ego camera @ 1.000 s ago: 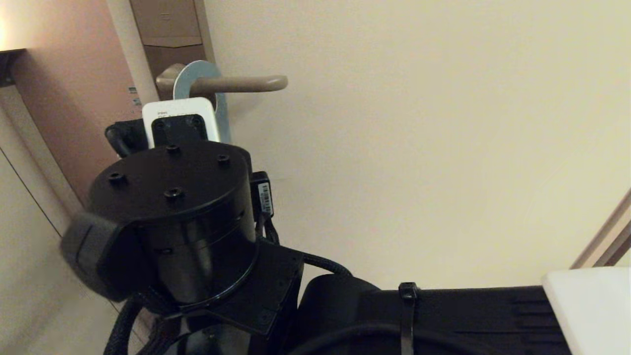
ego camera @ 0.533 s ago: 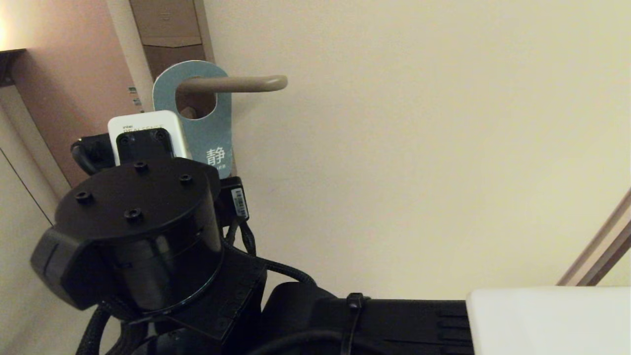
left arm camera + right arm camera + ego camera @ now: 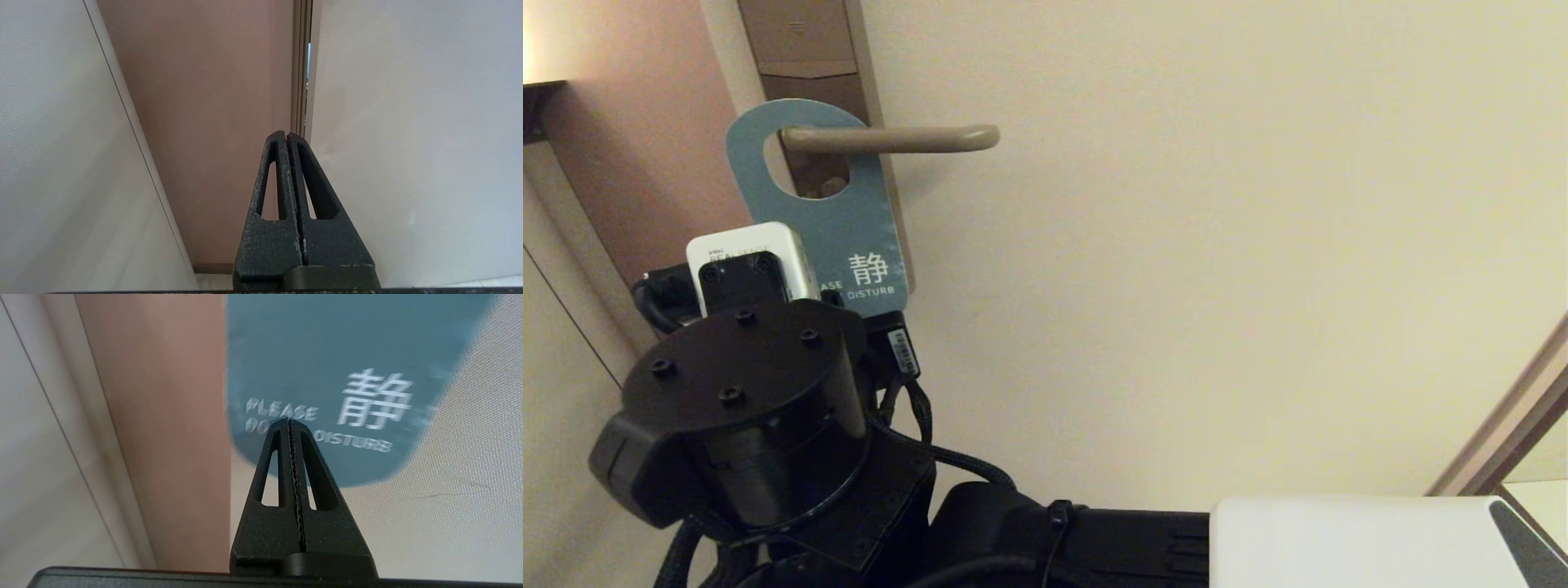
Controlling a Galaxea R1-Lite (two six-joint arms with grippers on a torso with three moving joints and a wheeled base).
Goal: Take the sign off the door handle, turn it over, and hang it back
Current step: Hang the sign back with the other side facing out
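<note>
sign [image 3: 837,212] teal face out, long axis vertical on door handle [image 3: 890,139] | right hand [image 3: 291,424] pressed together, empty

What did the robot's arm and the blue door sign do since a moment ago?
The right arm sank and drew away from the door, so its shut right end effector now points at the sign's lower edge without gripping it. The teal card sign, seen edge-on before, swung flat to show its face. It stays hung on the bronze-beige lever door handle. The left end effector stayed shut.
</note>
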